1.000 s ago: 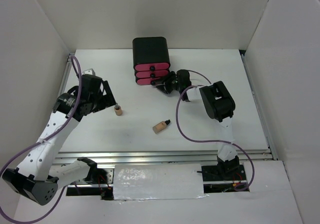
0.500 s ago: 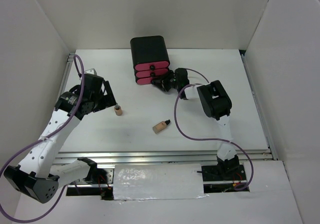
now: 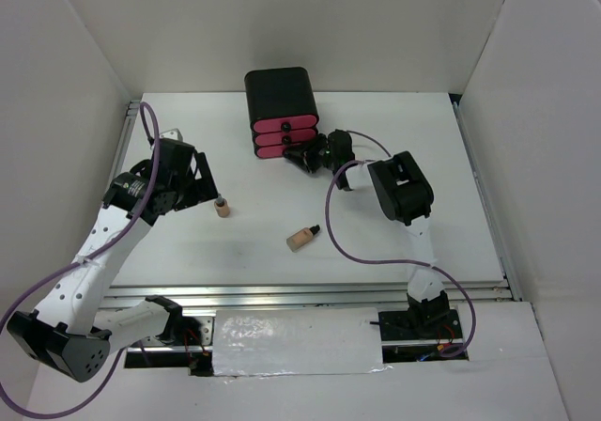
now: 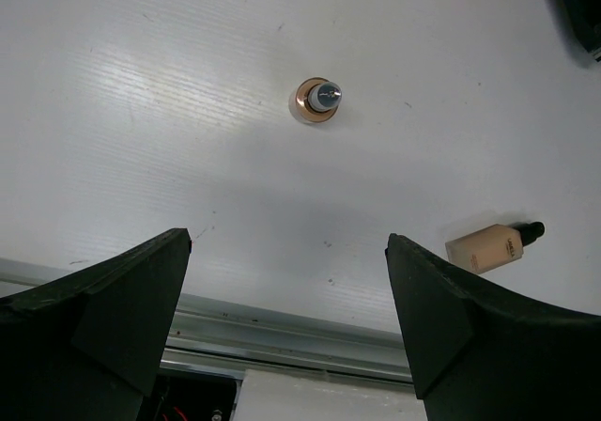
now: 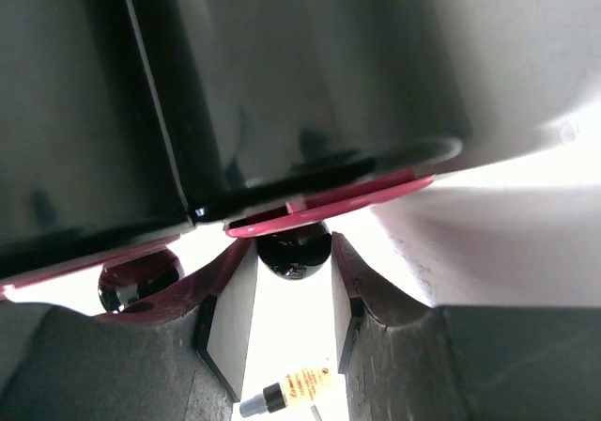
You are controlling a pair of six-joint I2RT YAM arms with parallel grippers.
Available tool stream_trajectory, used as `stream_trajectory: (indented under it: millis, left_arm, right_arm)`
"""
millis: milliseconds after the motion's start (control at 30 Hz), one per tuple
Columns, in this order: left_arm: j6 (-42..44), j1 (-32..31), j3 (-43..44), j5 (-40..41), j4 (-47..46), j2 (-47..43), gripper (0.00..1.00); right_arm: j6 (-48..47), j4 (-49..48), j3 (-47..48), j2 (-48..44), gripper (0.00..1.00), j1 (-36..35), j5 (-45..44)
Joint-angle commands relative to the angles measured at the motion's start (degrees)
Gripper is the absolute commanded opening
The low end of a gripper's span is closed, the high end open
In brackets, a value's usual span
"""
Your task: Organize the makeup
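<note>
From above, the right claw [image 3: 302,155] is reaching at the front of the black box [image 3: 280,97], at what looks like the lowest pink drawer [image 3: 286,152], while the left claw [image 3: 205,184] is hanging spread over the table [image 3: 423,139] just beside the upright bottle [image 3: 222,208]; the lying bottle [image 3: 301,239] is resting well apart, nearer the arms' bases, and no other makeup is showing. In the left wrist view the left claw [image 4: 289,242] is gaping wide and holding nothing, with the upright bottle [image 4: 319,97] ahead of it and the lying bottle [image 4: 488,247] off to one side. In the right wrist view the right claw [image 5: 290,261] is pinching the black knob [image 5: 293,250] of the drawer [image 5: 329,198], the knob filling the narrow gap between the pads [image 5: 230,318]. The step seems to be opening that drawer, and doing it well is likely meaning pulling straight out along the drawer's travel, slowly, since the light box is apt to be sliding with the pull. Against the frame a second ago, the box is sitting slightly further left, the right arm is pressing in closer to it, and both bottles are lying where they were
</note>
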State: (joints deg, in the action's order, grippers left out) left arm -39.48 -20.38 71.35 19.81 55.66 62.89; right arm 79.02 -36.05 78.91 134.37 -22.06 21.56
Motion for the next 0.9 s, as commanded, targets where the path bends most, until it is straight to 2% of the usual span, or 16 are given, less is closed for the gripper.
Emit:
stream_trajectory:
  millis: [0, 300, 867]
  left_arm:
    - [1.2, 0.3, 0.5, 0.1, -1.3, -0.1, 0.99]
    - [0.7, 0.3, -0.5, -0.9, -2.0, -0.6, 0.99]
    - [0.3, 0.3, -2.4, -2.1, -3.8, -0.8, 0.99]
  right_arm:
    - [0.2, -4.5, -2.3, -0.7, 0.29, -1.4, 0.1]
    - [0.7, -9.7, -10.4, -4.8, 0.29, -2.0, 0.2]
    - [-2.4, -12.8, -23.5, -14.7, 0.30, -3.2, 2.5]
